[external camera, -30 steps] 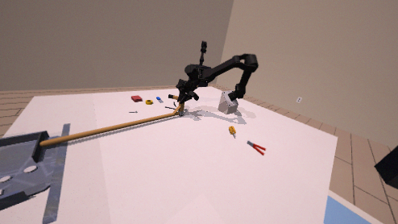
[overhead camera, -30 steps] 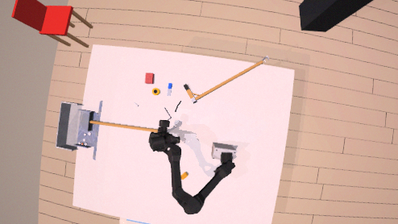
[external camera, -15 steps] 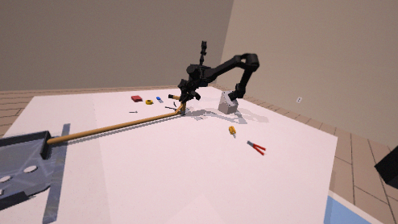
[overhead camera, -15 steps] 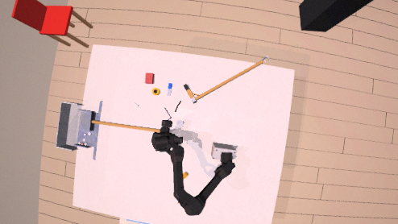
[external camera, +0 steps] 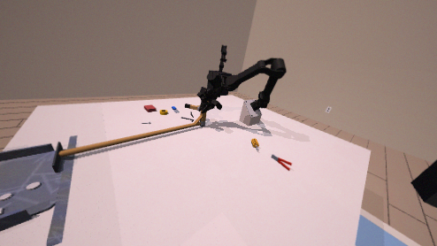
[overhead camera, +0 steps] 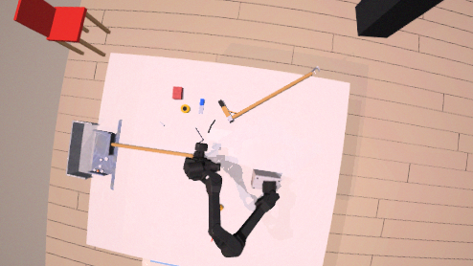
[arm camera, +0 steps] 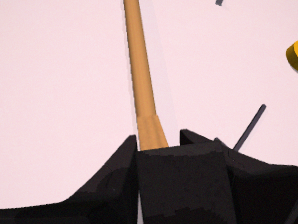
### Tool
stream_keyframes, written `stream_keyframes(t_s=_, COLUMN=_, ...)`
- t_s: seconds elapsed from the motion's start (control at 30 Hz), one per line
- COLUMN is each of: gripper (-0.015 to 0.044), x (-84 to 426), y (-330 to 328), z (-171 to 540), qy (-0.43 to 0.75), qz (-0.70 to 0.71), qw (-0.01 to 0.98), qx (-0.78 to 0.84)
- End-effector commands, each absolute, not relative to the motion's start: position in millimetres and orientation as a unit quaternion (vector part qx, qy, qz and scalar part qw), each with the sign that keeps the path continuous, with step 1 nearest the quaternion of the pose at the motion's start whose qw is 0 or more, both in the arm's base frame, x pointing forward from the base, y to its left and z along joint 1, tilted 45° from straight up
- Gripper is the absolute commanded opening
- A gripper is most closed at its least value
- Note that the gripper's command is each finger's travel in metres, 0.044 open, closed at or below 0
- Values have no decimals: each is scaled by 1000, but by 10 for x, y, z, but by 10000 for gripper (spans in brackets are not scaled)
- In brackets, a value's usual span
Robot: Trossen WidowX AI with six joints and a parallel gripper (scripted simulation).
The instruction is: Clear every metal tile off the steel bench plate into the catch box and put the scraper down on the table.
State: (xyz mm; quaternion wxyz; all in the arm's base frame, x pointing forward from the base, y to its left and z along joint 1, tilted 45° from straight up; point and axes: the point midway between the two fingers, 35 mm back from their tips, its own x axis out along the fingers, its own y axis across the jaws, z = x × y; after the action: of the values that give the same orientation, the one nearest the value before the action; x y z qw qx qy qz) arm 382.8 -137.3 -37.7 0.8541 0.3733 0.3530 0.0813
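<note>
The long scraper's wooden handle runs from my gripper to the far left. My gripper is shut on its grip end, above the table. The scraper's dark blade stands at the near end of the steel bench plate, toward one side wall. Several small round metal tiles lie on the plate, among them one tile and another. The catch box is at the plate's far end; I cannot tell whether tiles are in it.
A hooked wooden tool lies at the back. Near it are a red block, yellow tape and a blue marker. Red-handled pliers and a yellow-handled tool lie on the table.
</note>
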Motion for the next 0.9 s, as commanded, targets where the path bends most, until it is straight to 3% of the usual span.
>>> stream_keyframes(t_s=0.0, gripper=0, x=3767, y=-1370, z=-376, qy=351, qz=81, qw=855, qx=373)
stream_keyframes(t_s=0.87, gripper=0, x=3526, y=-1289, z=-377, qy=350, qz=81, qw=855, qx=374)
